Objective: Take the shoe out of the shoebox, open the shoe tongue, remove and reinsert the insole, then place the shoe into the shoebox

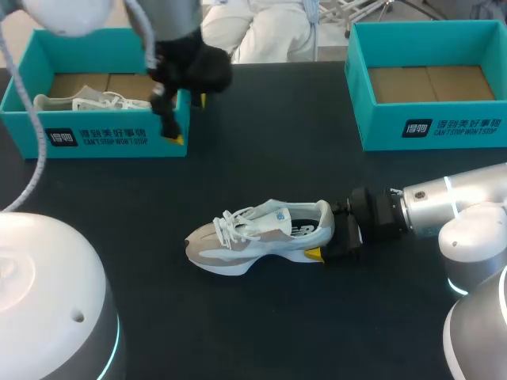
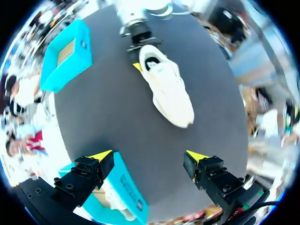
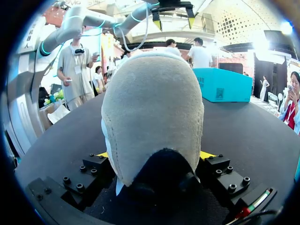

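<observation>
A white and beige sneaker (image 1: 261, 237) lies on its sole in the middle of the dark table, toe to the left. My right gripper (image 1: 329, 231) holds its heel, one finger on each side; in the right wrist view the heel (image 3: 154, 108) fills the gap between the fingers. My left gripper (image 1: 186, 119) hangs open and empty above the front right corner of the left teal shoebox (image 1: 95, 138). From the left wrist, the sneaker (image 2: 168, 91) lies well ahead of the left gripper (image 2: 150, 157).
The left shoebox holds a second pale shoe (image 1: 87, 101). Another teal shoebox (image 1: 432, 131) stands at the back right with only its cardboard floor showing. Bare table lies in front of the sneaker.
</observation>
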Controlling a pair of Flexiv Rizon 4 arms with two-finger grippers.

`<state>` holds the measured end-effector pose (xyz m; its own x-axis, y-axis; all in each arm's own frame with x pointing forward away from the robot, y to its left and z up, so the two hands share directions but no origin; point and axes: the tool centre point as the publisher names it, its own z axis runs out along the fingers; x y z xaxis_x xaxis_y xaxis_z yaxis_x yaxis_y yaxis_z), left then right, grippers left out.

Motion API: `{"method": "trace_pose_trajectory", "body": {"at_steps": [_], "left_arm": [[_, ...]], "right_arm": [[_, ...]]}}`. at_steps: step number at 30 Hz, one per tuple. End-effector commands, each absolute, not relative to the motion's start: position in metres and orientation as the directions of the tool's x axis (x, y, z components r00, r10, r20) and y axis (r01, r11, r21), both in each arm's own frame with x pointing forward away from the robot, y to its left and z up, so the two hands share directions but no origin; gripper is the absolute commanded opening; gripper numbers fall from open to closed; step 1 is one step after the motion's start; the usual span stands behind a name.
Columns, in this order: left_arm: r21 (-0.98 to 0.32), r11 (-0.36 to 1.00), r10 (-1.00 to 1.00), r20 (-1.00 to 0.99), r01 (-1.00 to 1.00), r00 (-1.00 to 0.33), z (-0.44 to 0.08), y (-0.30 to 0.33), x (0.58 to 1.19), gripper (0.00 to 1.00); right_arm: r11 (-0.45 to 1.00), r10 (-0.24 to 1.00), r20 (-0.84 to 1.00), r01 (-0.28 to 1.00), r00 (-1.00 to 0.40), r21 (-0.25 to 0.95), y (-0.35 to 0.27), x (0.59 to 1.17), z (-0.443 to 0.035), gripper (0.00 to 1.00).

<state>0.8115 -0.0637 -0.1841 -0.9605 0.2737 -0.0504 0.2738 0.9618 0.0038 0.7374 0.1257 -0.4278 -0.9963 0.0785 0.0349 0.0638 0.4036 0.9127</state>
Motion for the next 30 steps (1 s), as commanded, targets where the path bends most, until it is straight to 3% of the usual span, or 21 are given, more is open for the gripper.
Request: {"method": "trace_pose_trajectory", "body": {"at_steps": [1,24,30], "left_arm": [[-0.106,0.811,-0.58,-0.023,-0.575,-0.814,-0.191,-0.091,0.797,1.0],[-0.123,0.811,-0.577,-0.007,-0.572,-0.816,-0.194,-0.103,0.78,1.0],[-0.092,0.648,-0.759,-0.007,-0.756,-0.651,-0.209,-0.109,0.757,1.0]], "right_arm": [[0.408,0.079,0.035,0.064,-0.996,0.911,0.131,0.74,-0.44,0.0],[0.408,0.079,0.035,0.064,-0.996,0.911,0.131,0.74,-0.44,0.0],[0.408,0.079,0.035,0.064,-0.996,0.911,0.131,0.74,-0.44,0.0]]}}
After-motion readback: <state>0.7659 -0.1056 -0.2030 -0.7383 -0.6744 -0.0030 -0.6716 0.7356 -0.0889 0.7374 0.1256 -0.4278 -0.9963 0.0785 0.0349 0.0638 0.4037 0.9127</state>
